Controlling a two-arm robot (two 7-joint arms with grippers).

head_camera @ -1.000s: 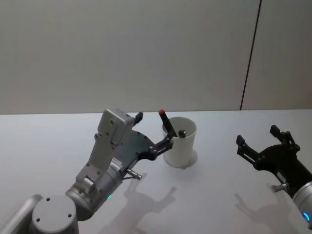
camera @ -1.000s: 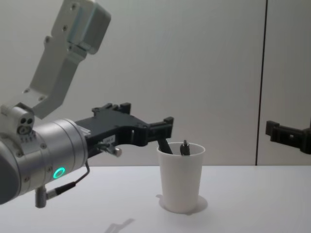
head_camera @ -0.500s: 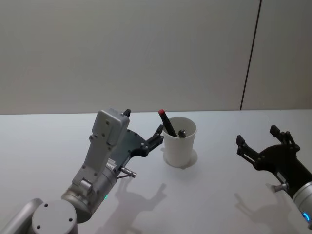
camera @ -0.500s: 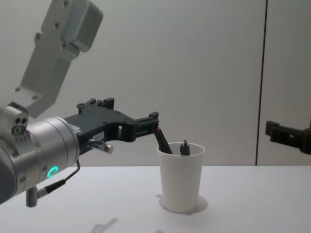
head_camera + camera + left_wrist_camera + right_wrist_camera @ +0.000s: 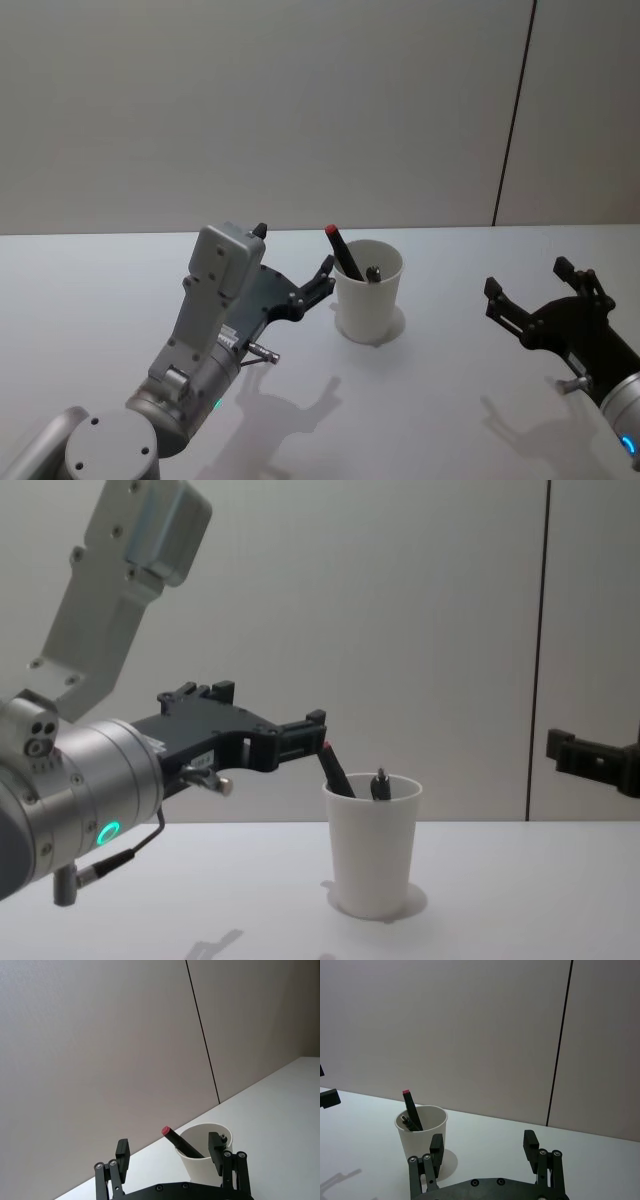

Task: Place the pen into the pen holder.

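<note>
The pen holder [image 5: 368,295] is a white paper cup standing upright on the table, also seen from the side as the cup [image 5: 372,850]. A black pen with a red end [image 5: 343,252] leans inside it, its red end sticking out over the rim toward my left gripper. A second dark pen [image 5: 373,272] stands in the cup too. My left gripper [image 5: 293,248] hovers open just left of the cup, a little apart from it, holding nothing. In the left wrist view the pen [image 5: 181,1141] and cup [image 5: 197,1171] sit between the open fingers' line of sight. My right gripper [image 5: 527,276] rests open at the right.
The white table [image 5: 440,400] has free room in front of the cup and between the cup and my right gripper. A plain wall with a dark vertical seam [image 5: 512,120] stands behind the table.
My left gripper has drawn back to the left, away from the cup's rim, leaving the red-ended pen in the cup. The right arm has not moved.
</note>
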